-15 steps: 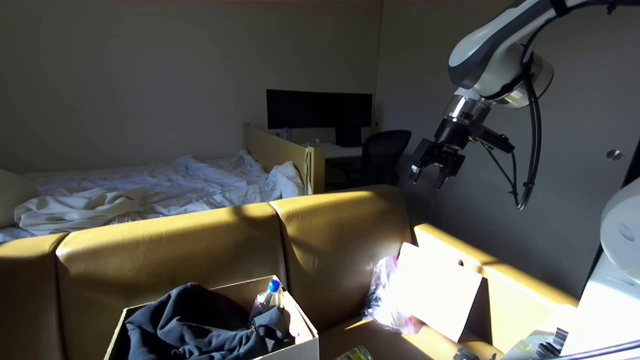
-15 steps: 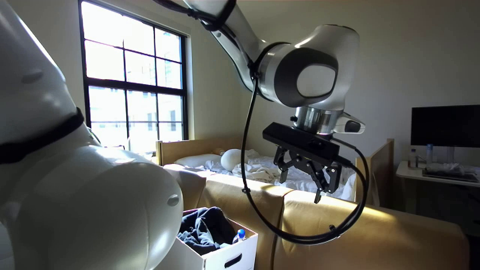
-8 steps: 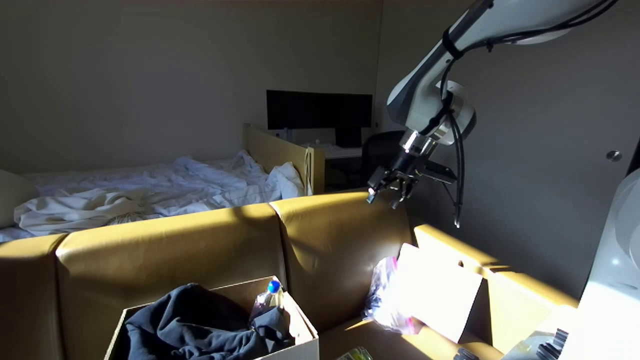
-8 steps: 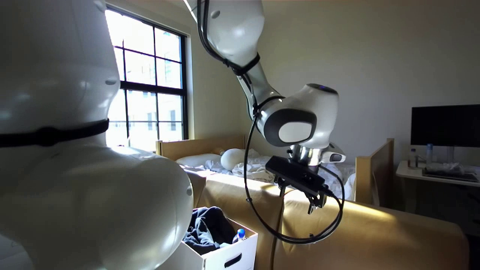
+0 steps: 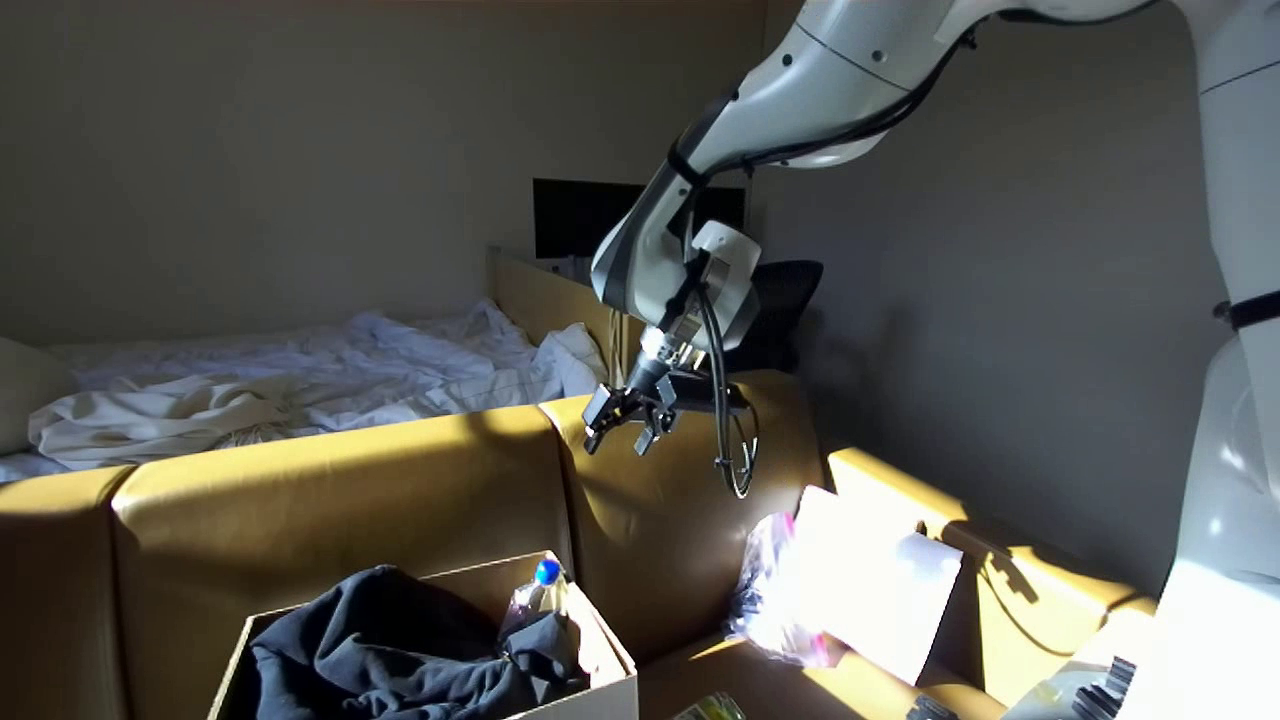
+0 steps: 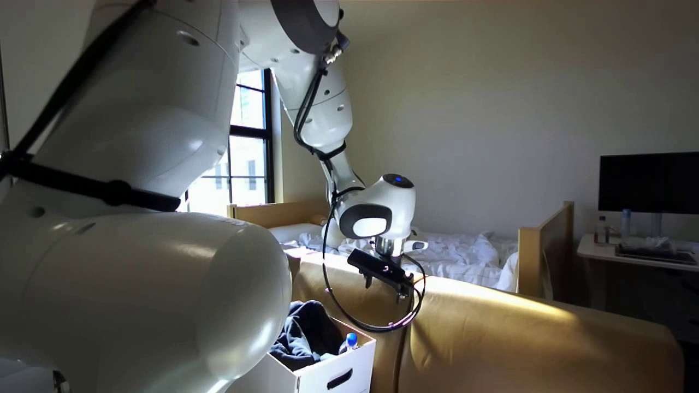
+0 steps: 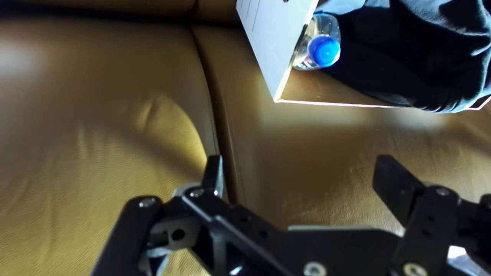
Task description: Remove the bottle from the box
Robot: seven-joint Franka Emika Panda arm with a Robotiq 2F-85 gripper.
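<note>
The clear bottle with a blue cap stands upright inside the box, at the end wall, in both exterior views (image 5: 541, 598) (image 6: 349, 343) and the wrist view (image 7: 324, 46). Its lower part is hidden by dark cloth and the box wall. The open box (image 5: 605, 698) sits on the sofa against the backrest; it also shows in an exterior view (image 6: 318, 379) and the wrist view (image 7: 270, 42). My gripper (image 5: 617, 441) is open and empty, above and apart from the box, near the sofa backrest. It also shows in an exterior view (image 6: 385, 290) and the wrist view (image 7: 299, 159).
Dark cloth (image 5: 400, 645) fills most of the box beside the bottle. The yellow-brown sofa backrest (image 5: 350, 490) rises behind the box. A plastic bag (image 5: 770, 600) and a white sheet (image 5: 880, 590) lie by the sofa arm. A bed (image 5: 330, 360) is behind.
My gripper has moved down and toward the box, leftward in both exterior views, and stays open. The bottle, cloth and box have not moved.
</note>
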